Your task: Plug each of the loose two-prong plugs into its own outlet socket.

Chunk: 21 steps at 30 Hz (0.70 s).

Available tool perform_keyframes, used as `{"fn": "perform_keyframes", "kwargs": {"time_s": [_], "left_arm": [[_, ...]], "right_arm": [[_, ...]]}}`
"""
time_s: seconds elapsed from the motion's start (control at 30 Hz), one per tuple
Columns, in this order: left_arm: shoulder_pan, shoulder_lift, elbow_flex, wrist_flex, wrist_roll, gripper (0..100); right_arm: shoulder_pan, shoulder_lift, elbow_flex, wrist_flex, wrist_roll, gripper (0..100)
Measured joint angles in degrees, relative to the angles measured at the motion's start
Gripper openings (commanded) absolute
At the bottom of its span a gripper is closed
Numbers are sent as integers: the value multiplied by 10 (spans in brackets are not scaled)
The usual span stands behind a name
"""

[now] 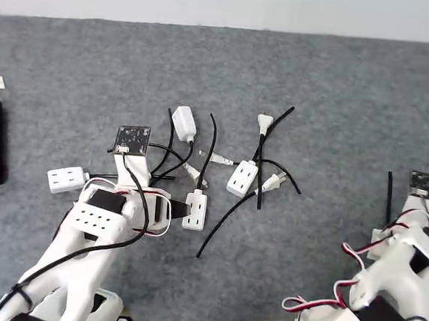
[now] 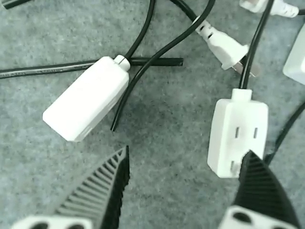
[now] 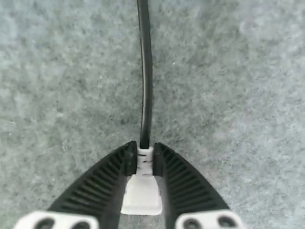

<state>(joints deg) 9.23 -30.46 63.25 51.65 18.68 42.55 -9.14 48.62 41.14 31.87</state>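
Currently, right gripper point(image 3: 144, 147) pinches white plug point(image 3: 141, 191) by its body, black cord point(image 3: 144, 71) running away over grey mat point(image 3: 238, 95), well apart from every socket. Left gripper point(image 2: 186, 153) spread wide, one fingertip at edge of outlet socket point(image 2: 237, 136), slots face-up and vacant. Farther out: loose plug point(image 2: 224, 45), second outlet block point(image 1: 243, 178), another plug point(image 1: 265, 121). Judgement: nothing seated yet, all pairings left to do. Wrist views give grip and slots; high view gives layout, with third outlet block point(image 1: 66, 180) off by itself.
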Motion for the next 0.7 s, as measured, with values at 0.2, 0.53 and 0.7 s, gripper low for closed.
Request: {"fn": "perform_keyframes", "kwargs": {"time_s": [0.2,0.53,0.7], "left_arm": [[0,0,0,0,0,341],[6,0,0,0,0,338],[13,0,0,0,-11,172]], "right_arm": [[0,0,0,0,0,8],[-24,0,-117,170,-27,8],[-86,-39,-188,287,-73,8]]}}
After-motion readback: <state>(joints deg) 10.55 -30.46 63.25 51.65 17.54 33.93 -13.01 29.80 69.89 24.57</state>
